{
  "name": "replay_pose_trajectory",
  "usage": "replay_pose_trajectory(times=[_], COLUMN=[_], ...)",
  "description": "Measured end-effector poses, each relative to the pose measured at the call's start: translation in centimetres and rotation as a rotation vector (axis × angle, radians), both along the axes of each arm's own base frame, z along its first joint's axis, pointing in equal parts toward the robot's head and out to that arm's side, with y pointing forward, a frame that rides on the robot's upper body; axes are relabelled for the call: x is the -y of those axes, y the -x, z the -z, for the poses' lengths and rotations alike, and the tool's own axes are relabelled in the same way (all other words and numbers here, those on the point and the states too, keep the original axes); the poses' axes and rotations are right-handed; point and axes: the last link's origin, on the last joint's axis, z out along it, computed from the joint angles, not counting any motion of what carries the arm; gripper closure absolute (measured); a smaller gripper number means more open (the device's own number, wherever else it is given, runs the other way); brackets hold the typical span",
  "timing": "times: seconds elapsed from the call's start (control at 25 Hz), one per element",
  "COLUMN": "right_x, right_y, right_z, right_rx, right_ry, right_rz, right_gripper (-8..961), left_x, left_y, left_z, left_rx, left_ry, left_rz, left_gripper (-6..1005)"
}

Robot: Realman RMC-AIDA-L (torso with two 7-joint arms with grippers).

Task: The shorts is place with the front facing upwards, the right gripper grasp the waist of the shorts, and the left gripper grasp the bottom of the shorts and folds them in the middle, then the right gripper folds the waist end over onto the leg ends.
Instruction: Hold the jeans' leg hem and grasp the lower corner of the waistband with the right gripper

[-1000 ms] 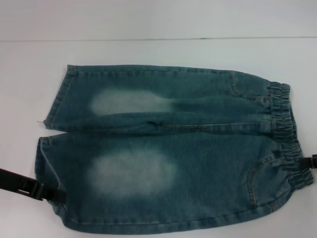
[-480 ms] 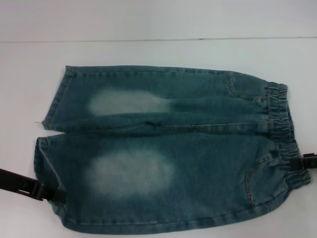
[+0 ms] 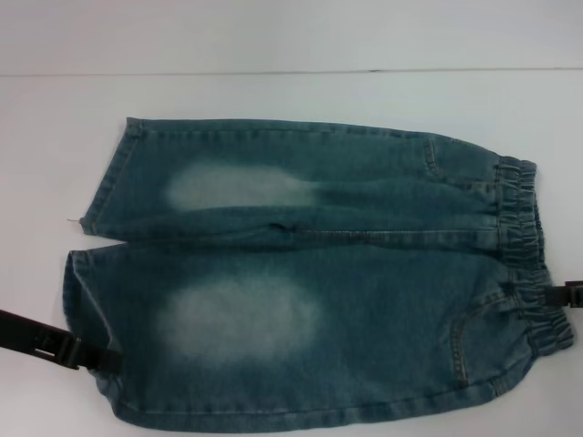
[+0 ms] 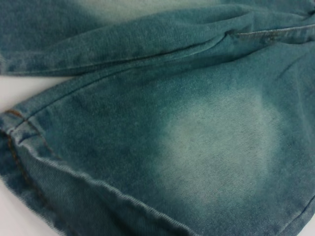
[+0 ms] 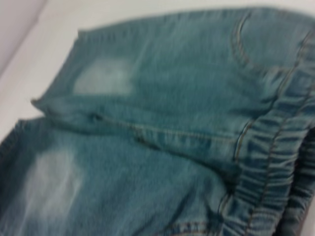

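The white table [image 3: 273, 96] filled nearly the whole scene, running back to a thin seam where a pale wall [image 3: 273, 32] began. On it lay the shorts [image 3: 310, 282], spread flat with the front up, taking most of the near half of the table and reaching its near edge. The legs pointed to the robot's left and the waist to its right. Each thigh carried a pale faded patch, the nearer one larger. A dark crease ran along the middle where the two legs met.

The waist of the shorts [image 3: 524, 250] was a puckered elastic band at the right end, bunched into ridges. The bottom of the shorts [image 3: 91, 273] showed as two stitched hems at the left end, with a fine loose thread sticking out from the far one.

The left gripper [image 3: 91, 357] reached in low from the left and met the near leg's hem; whether it had closed on the cloth I could not tell. The right gripper [image 3: 569, 296] barely showed at the right edge, touching the waistband's near part, its grip equally unclear. Nothing else lay on the table.
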Motion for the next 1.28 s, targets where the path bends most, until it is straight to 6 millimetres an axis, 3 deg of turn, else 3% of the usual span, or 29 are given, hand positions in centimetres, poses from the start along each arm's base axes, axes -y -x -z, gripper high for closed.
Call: replay_pose_trajectory(times=[0.68, 0.96, 1.28], right_x=[0.2, -0.2, -0.9], right_y=[-0.4, 0.2, 1.9], right_z=[-1.4, -3.0, -3.1], right_rx=[-0.021, -0.036, -0.047], right_ry=[-0.015, -0.001, 0.093], right_rz=[0.049, 0.062, 0.073], right_gripper=[208, 208, 209], left_x=[-0.2, -0.3, -0.4], left_y=[-0.3, -0.6, -0.8], left_z=[0.1, 0.1, 0.2], left_rx=[0.015, 0.022, 0.023], left_ry=[-0.006, -0.003, 0.002], left_rz=[0.013, 0.019, 0.023], left_gripper=[933, 933, 933])
